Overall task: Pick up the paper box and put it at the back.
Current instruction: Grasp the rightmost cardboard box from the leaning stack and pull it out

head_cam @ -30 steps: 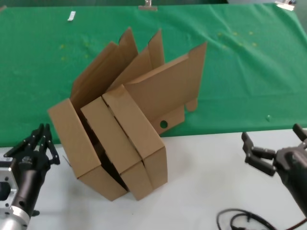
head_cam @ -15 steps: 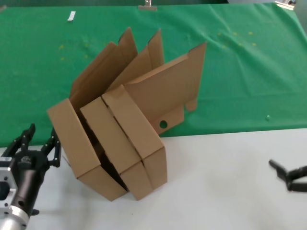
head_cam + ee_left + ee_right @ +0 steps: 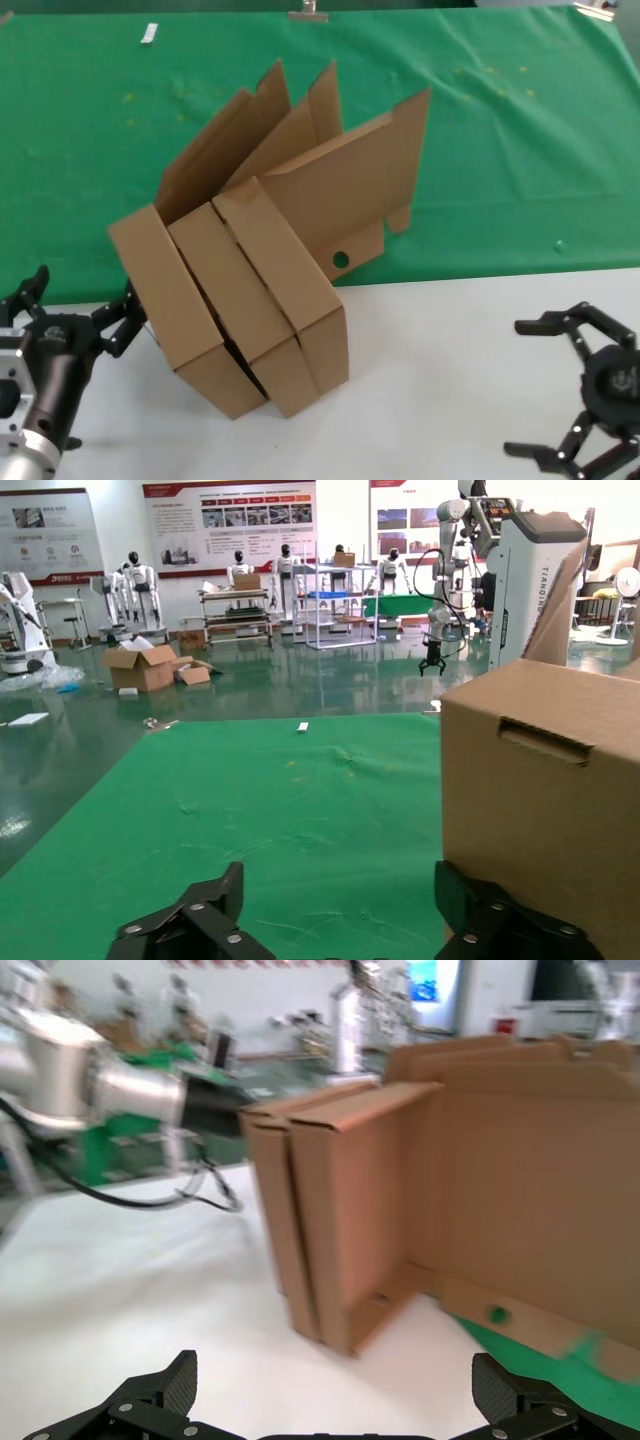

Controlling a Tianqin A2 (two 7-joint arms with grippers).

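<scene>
Now: left hand at the paper box

Your left hand (image 3: 75,318) sits spread at the white counter's (image 3: 420,350) near-left edge, one finger touching the leftmost paper box (image 3: 170,310). That box leans against two more boxes (image 3: 275,300), straddling the counter and green cloth (image 3: 520,150). Your right hand (image 3: 570,390) hovers spread, well apart.

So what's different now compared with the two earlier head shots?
The left gripper opened and pushed in against the leftmost paper box, which shifted right. The right gripper swung down, open toward the boxes. The other two boxes stayed put.
</scene>
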